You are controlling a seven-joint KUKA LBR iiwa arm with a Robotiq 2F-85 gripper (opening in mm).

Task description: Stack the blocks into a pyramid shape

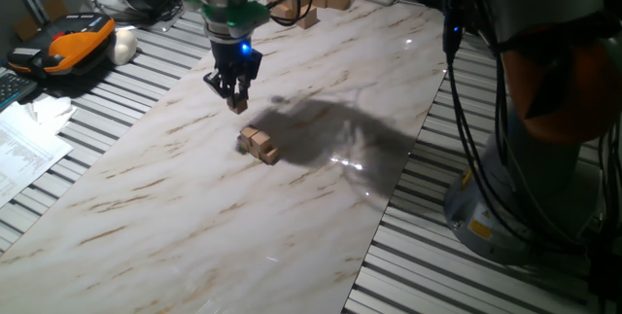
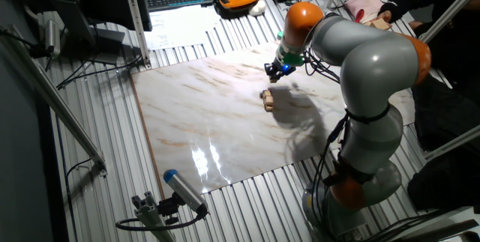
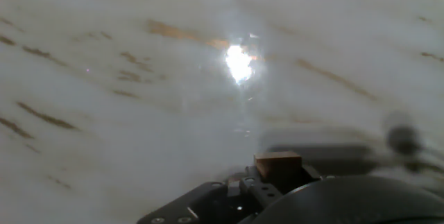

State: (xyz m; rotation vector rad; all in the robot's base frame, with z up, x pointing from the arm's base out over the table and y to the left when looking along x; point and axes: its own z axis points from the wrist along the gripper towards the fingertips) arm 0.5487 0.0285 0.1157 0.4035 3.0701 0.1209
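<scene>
My pincer (image 1: 236, 99) is closed on one block (image 1: 237, 105), held above the marble worktop (image 1: 146, 207). The other blocks (image 1: 259, 144) sit clustered on the worktop just beside it. I can read no writing.

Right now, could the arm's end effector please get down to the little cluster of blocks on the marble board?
Probably yes: the end effector hangs just above the cluster with nothing between, though it already holds a block.

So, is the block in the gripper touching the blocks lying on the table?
Apart. In one fixed view the held block in the gripper hangs above the cluster of blocks, with bare table showing between them.
</scene>
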